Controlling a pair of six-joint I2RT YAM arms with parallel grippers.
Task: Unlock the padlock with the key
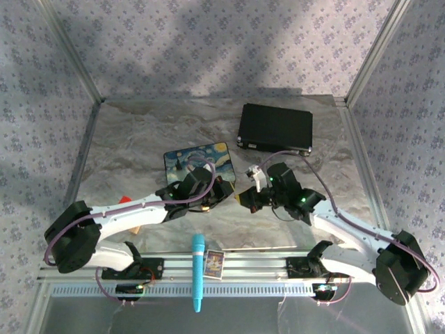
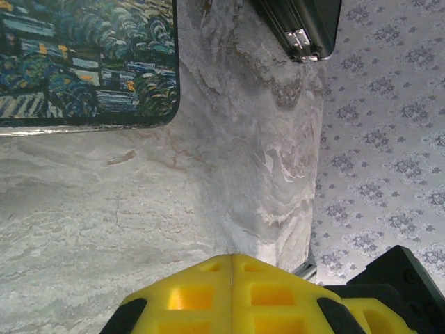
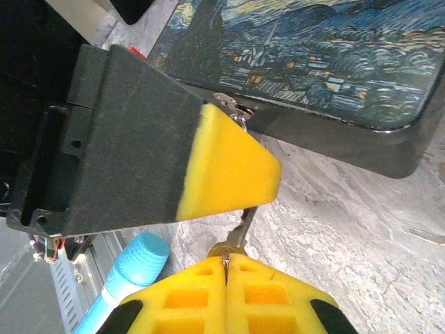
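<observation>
The right gripper is grasping the tiny brass key at its fingertips, with the thin blade jutting toward the clenched left gripper.

Lab booth: aluminium-framed patterned walls around marbled table.

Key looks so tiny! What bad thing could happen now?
1. The right end effector pinches the brass key only at its fingertips, so it might twist or slip out.
2. The left end effector, shut, hides part of the key's thin blade, so a poor line-up could jam or bend it.
3. Both work right beside the painted box; a nudge could shift it.
</observation>
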